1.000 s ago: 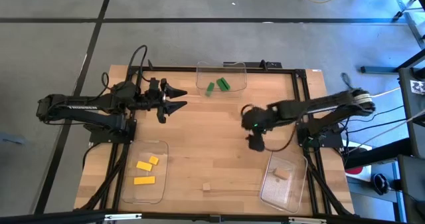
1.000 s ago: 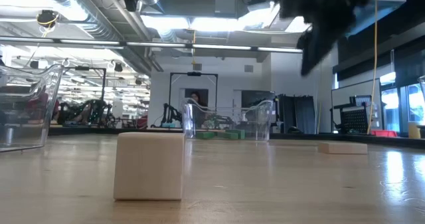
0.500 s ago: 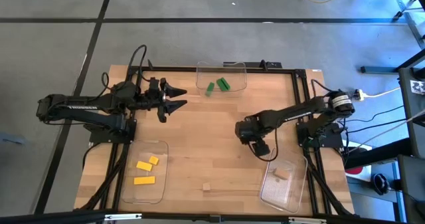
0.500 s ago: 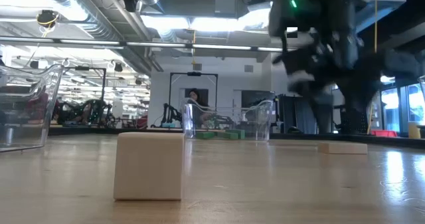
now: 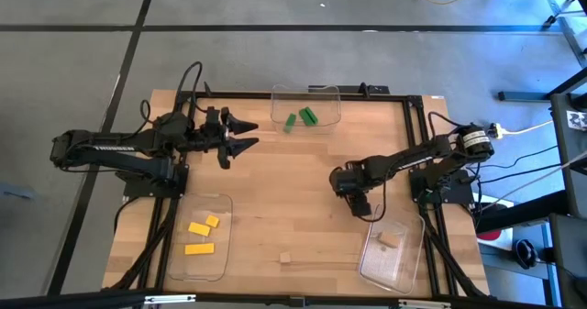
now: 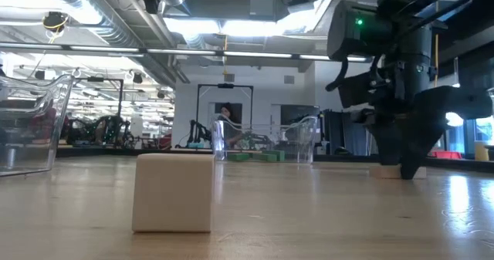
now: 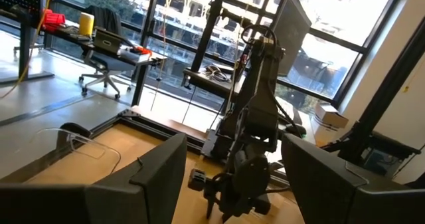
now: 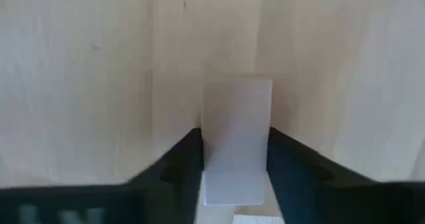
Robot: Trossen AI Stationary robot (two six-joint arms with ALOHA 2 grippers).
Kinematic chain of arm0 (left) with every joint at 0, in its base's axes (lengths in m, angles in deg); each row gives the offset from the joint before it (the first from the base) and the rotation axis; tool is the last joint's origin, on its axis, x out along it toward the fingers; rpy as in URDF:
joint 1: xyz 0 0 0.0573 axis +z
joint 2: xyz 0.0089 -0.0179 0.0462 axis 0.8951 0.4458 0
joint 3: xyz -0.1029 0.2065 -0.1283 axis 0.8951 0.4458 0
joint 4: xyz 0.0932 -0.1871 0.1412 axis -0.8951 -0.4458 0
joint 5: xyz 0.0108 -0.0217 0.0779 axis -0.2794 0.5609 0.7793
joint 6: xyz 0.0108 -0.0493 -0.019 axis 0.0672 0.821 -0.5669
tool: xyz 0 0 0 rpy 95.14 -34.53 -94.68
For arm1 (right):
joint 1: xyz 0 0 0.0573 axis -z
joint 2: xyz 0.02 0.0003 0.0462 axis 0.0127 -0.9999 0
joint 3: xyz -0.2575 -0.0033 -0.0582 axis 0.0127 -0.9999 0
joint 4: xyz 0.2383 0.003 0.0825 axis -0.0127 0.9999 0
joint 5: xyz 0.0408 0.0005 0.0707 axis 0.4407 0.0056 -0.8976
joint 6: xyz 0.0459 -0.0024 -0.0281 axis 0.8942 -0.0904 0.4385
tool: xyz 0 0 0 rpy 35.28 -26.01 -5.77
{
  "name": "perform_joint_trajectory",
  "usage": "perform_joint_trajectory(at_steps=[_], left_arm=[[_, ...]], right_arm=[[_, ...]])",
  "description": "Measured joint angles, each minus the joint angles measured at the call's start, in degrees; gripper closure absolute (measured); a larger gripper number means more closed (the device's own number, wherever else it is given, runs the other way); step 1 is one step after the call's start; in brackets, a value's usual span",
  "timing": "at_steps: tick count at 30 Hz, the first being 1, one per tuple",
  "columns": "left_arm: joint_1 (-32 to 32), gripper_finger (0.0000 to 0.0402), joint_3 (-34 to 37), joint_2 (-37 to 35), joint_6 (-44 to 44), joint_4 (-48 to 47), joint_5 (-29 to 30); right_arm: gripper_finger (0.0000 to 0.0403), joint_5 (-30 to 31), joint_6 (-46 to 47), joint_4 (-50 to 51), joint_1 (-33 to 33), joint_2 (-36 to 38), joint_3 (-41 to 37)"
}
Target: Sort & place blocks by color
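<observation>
My right gripper [image 5: 360, 204] stands low over the table beside the near-right tray, fingers pointing down, shut on a pale tan block [image 8: 236, 111] that lies on the wood. A second tan block [image 5: 285, 258] rests flat on the table near its near edge and looms large in the low view [image 6: 174, 192]. The third tan block [image 5: 390, 239] lies in the near-right tray. Three green blocks [image 5: 300, 118] lie in the far tray, three yellow blocks [image 5: 202, 235] in the near-left tray. My left gripper [image 5: 246, 133] waits open over the table's left side. My right gripper pinches the tan block between its two fingers [image 8: 182, 164], which come from above, pointing down. They sit on the block's two long sides [image 8: 207, 144], and its far end sticks out past them. The block lies flat on the table [image 6: 390, 171].
Three clear trays sit on the table: the far one [image 5: 306, 93], the near-left one [image 5: 220, 268] and the near-right one [image 5: 404, 268], close by my right gripper. Bare wood spreads across the table's middle [image 5: 284, 190]. A black frame runs along the table's edges.
My right gripper has come down from well above the table onto the tan block, shifting slightly toward the near-right tray. Its arm has dropped low with it. The left arm has kept still, and no block has moved.
</observation>
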Motion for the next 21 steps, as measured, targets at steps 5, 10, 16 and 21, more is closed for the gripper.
perform_joint_trajectory(at_steps=[5, 10, 16, 21], left_arm=[[0.0, 0.0164, 0.0, 0.0, -1.3, 0.0, 0.89], [0.0, 0.0164, -0.01, -0.01, -1.3, 0.06, 0.66], [-0.02, 0.0164, -0.02, 0.37, -1.36, -1.08, -0.72], [-0.04, 0.0164, -0.02, 2.96, -4.15, -2.37, -2.15]], right_arm=[[0.0274, 0.4, 6.69, 2.94, 0.24, 1.46, 1.66], [0.0274, 0.72, 18.12, 1.01, 0.26, 15.36, -0.99], [0.0274, 1.72, 35.13, -28.54, 0.13, 32.91, -14.81], [0.0274, 12.37, 35.54, -52.99, 0.26, 34.78, -19.21]])
